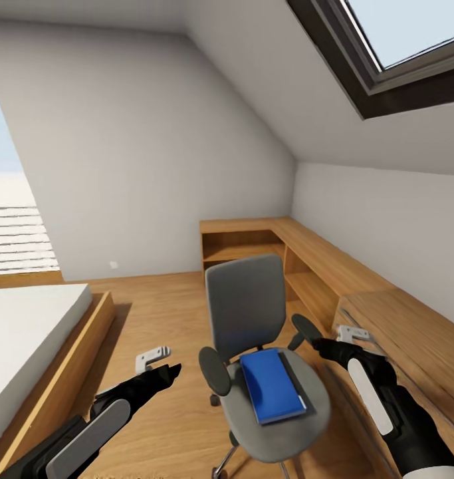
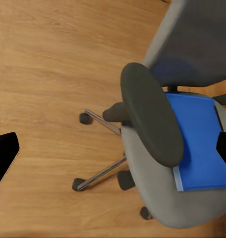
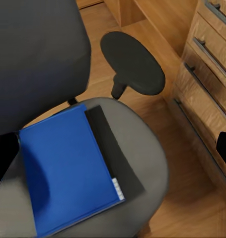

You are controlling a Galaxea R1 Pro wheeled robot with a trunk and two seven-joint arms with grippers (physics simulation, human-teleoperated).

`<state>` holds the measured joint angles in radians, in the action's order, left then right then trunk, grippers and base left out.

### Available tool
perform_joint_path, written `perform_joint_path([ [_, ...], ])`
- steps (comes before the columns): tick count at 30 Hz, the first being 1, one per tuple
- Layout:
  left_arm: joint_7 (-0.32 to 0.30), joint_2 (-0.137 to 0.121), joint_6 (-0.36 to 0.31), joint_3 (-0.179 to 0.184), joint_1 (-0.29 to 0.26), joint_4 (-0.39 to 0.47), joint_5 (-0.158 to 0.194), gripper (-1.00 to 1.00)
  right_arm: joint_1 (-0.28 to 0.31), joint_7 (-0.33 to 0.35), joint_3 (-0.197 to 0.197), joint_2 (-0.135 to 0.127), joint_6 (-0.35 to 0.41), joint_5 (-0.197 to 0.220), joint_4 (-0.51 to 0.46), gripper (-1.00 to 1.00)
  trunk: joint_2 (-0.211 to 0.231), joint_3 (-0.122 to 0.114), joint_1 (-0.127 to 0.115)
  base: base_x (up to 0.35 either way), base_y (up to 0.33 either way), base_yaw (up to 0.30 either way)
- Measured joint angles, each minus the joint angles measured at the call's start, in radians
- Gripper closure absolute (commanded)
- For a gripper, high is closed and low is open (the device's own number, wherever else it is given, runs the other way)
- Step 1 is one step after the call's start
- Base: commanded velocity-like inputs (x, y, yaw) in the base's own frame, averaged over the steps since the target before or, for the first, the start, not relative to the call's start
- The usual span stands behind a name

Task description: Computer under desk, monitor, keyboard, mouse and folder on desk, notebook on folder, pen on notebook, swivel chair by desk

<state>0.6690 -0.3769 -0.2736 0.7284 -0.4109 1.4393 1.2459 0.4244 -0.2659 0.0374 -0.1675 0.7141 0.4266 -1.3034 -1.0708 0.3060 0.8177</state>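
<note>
The swivel chair [image 1: 246,313] stands in the middle of the bedroom floor, its grey back towards the far wall. A bright-blue folder [image 1: 273,386] lies flat on its seat, and a dark strip [image 3: 115,153] runs along one long side of the folder. My left gripper [image 1: 161,362] hangs open just left of the chair's left armrest [image 2: 150,114], holding nothing. Just beyond the right armrest [image 3: 132,62], my right gripper [image 1: 336,338] is also open and holds nothing. Its black fingertips [image 3: 3,158] frame the folder [image 3: 68,173] from above. The desk, monitor, keyboard and mouse are out of view.
A light-wood drawer chest [image 1: 413,332] stands close on the chair's right, with low open shelves [image 1: 253,246] running along the walls behind. A bed [image 1: 27,332] in a wooden frame sits at the left. Bare wood floor [image 1: 160,306] lies between bed and chair. A skylight [image 1: 399,40] is overhead.
</note>
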Motion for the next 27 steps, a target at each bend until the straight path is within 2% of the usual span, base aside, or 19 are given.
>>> perform_joint_path([
  [21, 0.001, 0.0, 0.0, 0.001, 0.0, 0.0, -0.001, -1.0, 0.0, 0.0, 0.0, 0.0, 0.0, 0.0, 0.0, -1.0, 0.0, 0.0, 0.0, 0.0, 0.0, 0.275],
  [27, 0.001, 0.0, 0.0, 0.001, 0.0, 0.0, 0.0, -1.0, 0.0, 0.0, 0.0, 0.0, 0.001, 0.0, 0.001, -1.0, 0.0, 0.0, 0.0, 0.0, 0.0, 0.043],
])
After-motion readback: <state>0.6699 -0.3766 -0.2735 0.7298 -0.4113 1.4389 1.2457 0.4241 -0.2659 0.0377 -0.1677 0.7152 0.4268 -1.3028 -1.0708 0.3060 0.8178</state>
